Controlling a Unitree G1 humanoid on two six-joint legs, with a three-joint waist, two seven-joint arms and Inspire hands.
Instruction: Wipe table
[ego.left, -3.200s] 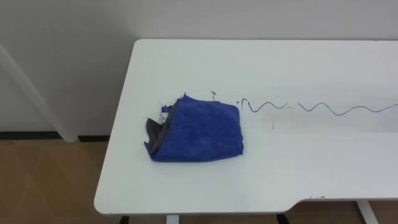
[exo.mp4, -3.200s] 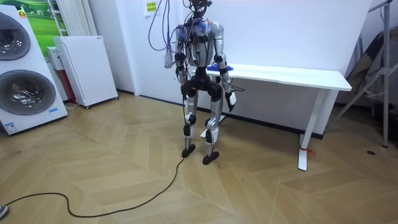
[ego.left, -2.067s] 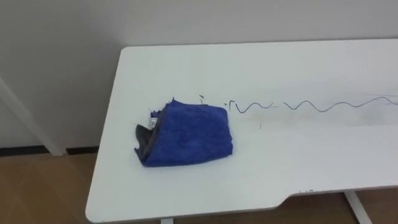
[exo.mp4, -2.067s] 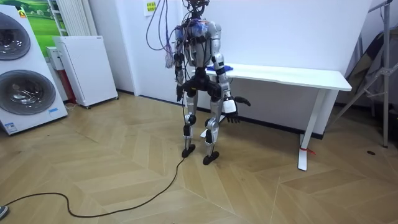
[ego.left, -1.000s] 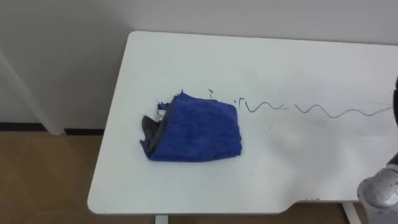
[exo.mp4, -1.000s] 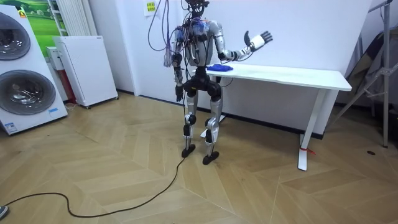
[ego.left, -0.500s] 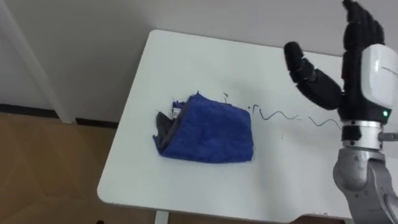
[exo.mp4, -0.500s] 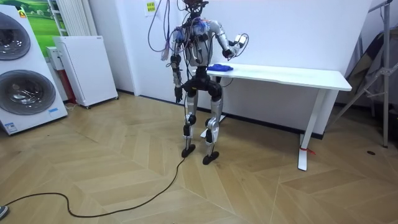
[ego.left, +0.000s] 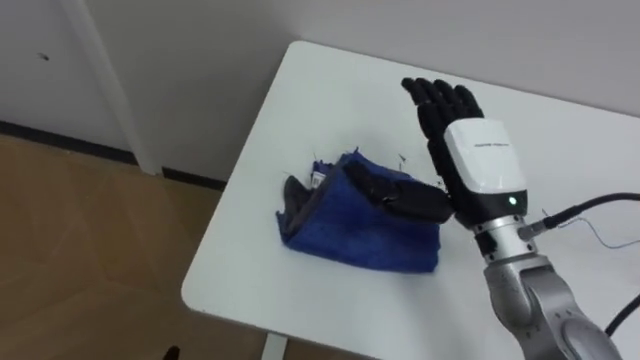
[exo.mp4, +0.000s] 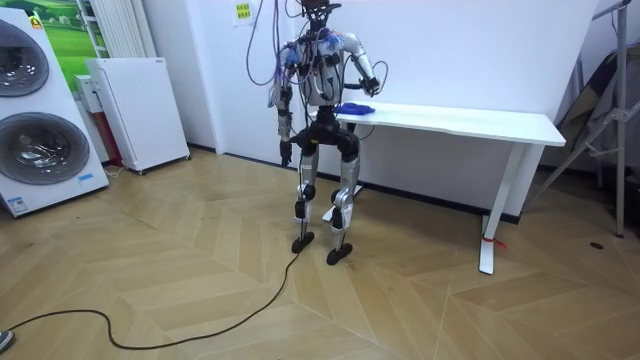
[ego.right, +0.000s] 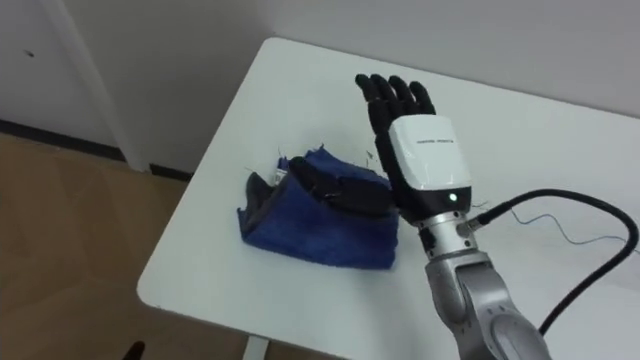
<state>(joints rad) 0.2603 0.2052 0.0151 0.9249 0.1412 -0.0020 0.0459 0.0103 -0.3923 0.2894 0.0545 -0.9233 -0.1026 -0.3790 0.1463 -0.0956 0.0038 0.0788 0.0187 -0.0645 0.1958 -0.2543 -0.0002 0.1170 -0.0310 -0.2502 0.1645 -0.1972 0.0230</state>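
A folded blue cloth (ego.left: 350, 220) with a grey underside lies near the left end of the white table (ego.left: 320, 90). My right hand (ego.left: 470, 165) is over the cloth's right part, open, its fingers straight and pointing toward the wall and its thumb stretched across the cloth's top. Whether the palm touches the cloth I cannot tell. A faint wavy pen line (ego.left: 592, 229) runs on the tabletop to the right of my forearm. In the room view I stand at the table's end with my right hand (exo.mp4: 372, 74) raised over the cloth (exo.mp4: 352, 108). My left hand (exo.mp4: 284, 152) hangs by my side.
The table's left edge and front edge (ego.left: 250, 310) run close to the cloth, with wooden floor (ego.left: 90, 250) below. A white wall stands behind the table. Washing machines (exo.mp4: 40, 110) and a white cabinet (exo.mp4: 135, 110) stand at the room view's left.
My right hand has swung from high at the right down and left over the cloth, its thumb now across it. The eye view has shifted as well. The cloth has not moved.
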